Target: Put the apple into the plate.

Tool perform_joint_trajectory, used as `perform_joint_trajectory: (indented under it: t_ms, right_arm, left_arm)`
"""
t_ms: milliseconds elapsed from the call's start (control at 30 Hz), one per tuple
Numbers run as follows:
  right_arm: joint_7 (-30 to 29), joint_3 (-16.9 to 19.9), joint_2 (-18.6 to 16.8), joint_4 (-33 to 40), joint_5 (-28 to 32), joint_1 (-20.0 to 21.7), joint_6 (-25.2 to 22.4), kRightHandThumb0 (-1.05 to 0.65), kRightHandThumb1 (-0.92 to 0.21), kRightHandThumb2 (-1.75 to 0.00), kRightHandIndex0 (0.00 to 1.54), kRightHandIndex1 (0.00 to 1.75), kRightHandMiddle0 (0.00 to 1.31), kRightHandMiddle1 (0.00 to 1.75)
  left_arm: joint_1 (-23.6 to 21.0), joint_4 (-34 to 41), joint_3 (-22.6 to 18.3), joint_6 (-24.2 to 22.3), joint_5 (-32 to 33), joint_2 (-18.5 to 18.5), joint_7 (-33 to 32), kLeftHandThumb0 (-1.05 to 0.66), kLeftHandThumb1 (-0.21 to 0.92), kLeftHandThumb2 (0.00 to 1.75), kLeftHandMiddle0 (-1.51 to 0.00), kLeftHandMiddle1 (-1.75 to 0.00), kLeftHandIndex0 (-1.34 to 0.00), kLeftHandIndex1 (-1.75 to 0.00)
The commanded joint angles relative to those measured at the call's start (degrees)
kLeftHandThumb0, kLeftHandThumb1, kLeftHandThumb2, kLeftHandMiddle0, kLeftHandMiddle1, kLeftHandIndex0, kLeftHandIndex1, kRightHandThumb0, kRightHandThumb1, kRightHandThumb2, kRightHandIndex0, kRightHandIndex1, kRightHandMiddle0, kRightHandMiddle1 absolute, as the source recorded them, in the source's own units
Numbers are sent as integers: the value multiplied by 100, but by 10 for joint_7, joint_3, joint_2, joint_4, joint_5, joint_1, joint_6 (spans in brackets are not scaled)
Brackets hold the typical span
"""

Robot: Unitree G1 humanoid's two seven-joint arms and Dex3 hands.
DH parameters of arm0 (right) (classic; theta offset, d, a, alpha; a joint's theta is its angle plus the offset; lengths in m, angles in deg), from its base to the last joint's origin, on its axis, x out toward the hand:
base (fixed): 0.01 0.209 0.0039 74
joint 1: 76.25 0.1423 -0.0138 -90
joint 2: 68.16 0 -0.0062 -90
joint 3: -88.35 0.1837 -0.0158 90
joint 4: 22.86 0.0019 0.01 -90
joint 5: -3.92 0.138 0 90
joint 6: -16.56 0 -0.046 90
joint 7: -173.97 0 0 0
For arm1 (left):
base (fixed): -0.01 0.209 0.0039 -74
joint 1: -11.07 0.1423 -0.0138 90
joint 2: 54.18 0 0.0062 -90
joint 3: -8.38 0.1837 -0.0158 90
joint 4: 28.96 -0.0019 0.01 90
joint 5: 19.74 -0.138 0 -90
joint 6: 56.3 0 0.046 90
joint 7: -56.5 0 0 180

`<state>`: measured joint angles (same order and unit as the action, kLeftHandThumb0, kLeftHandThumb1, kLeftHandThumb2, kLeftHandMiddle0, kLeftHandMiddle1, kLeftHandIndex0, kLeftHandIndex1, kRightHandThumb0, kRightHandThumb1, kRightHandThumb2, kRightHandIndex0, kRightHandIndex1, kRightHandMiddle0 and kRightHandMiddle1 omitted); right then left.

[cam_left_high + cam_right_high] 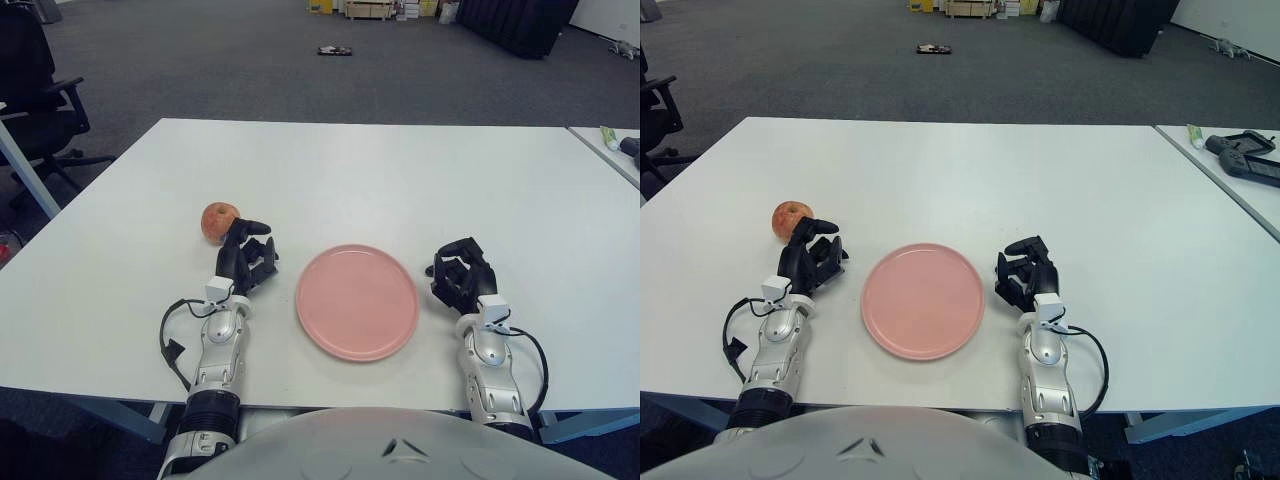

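A wide white table fills the space in front of the robot, its top smooth and pale. Near the front edge, around the middle, a round pink plate lies flat on it. From the plate, at about ten o'clock, a reddish apple sits directly on the tabletop, apart from the plate. A second white table stands just beside the first at about two o'clock, with a dark controller lying on it.

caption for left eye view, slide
Left hand still next to apple beside empty pink plate; right hand idle right of plate.
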<state>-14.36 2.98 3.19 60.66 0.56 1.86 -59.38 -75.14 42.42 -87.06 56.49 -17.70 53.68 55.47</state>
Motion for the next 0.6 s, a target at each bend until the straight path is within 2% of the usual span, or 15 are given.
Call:
perform_joint_trajectory:
  t_ms: [0,367,433,567]
  right_arm:
    - [-2,1,0,-4,3,4,-9,-38,-68,-86,60,138,34,175]
    - [-3,1,0,-8,2,6,-9,-39,-66,-88,61,142,35,175]
    - [-2,1,0,-8,2,7,-9,-39,-67,-88,61,142,35,175]
    - [-2,1,-1,-10,4,7,-5,-39,-67,-88,60,142,35,175]
  left_arm:
    - [-6,2,1,-1,4,-2,3,-40,61,96,-65,-175,-39,-175]
    - [-9,-4,0,3,2,-4,5,-40,60,97,-67,-175,-39,-175]
    - [-10,-8,0,11,-12,-6,-6,-40,60,97,-67,-175,-40,-175]
    - [-13,-21,6,33,-82,-15,-63,-40,58,99,-69,-175,-41,-175]
